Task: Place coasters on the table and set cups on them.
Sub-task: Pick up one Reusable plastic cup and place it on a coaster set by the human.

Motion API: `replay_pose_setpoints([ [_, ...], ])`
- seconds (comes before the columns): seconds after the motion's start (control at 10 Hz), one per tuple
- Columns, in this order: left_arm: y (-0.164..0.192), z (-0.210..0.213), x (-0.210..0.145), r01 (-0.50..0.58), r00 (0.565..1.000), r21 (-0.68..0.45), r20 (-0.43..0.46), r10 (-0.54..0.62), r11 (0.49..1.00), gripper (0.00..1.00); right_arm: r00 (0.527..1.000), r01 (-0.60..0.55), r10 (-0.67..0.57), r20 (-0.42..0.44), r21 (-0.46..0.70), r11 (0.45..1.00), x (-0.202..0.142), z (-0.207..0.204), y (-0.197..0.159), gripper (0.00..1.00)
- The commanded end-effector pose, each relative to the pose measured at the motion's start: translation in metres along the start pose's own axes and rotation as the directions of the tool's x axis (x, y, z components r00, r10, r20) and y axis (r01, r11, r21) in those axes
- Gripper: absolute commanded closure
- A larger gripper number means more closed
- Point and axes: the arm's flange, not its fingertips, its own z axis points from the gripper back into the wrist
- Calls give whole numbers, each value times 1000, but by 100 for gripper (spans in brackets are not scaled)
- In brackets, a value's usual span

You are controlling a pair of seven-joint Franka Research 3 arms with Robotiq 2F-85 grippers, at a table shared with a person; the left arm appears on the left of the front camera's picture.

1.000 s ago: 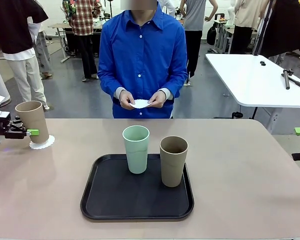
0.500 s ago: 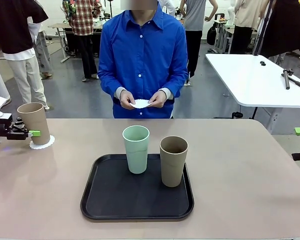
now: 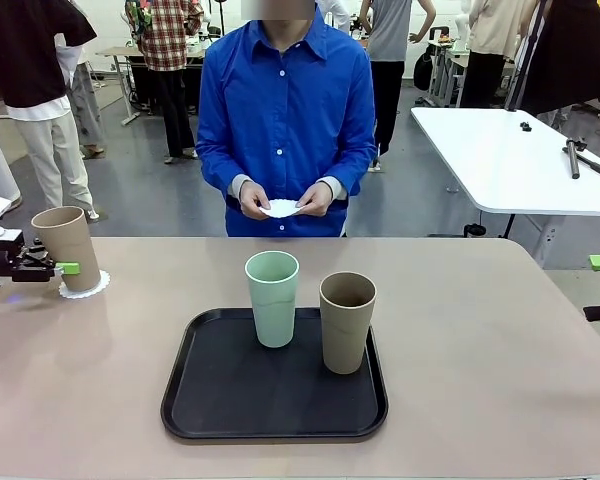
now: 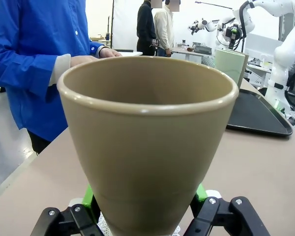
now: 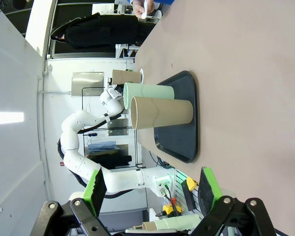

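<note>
- The left gripper (image 4: 145, 196) holds the tan cup (image 3: 65, 243) low on its wall, one green pad flush against each side. A low grip likely keeps the tall cup steady while it is stood down.
- That cup stands upright on a coaster (image 3: 88, 288) at the far left of the table (image 3: 480, 380). The scalloped edge shows mostly on the cup's right, so it looks slightly off-centre.
- The right gripper (image 5: 151, 179) is empty, its fingers spread wide, off to the table's right side, probably idle.
- The mint cup (image 3: 272, 298) and the other tan cup (image 3: 347, 322) stand close but apart on the black tray (image 3: 275, 435), with no coasters under them.
- The person's hands (image 3: 315, 197) hold a white coaster (image 3: 280, 208) beyond the far edge, likely the next one to lay.
- The cups are tall, tapered, matte and handleless; the coasters are thin white paper.
</note>
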Motion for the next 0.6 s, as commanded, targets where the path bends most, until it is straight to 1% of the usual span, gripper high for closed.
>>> replay_pose_setpoints([
  [0.0, 5, 3, 4, 5, 1000, -6, 23, -4, 1000, 15, 1000, -9, 9, 4, 18, 1000, 1, 0, 1, 0],
  [0.2, 6, 3, 2, 8, 1000, -16, 26, -8, 1000, 15, 1000, -9, 9, 4, 18, 1000, 1, 0, 1, 0],
  [0.5, 6, 0, -2, 22, 1000, -17, 5, -22, 1000, 15, 1000, -9, 9, 4, 18, 1000, 1, 0, 1, 0],
])
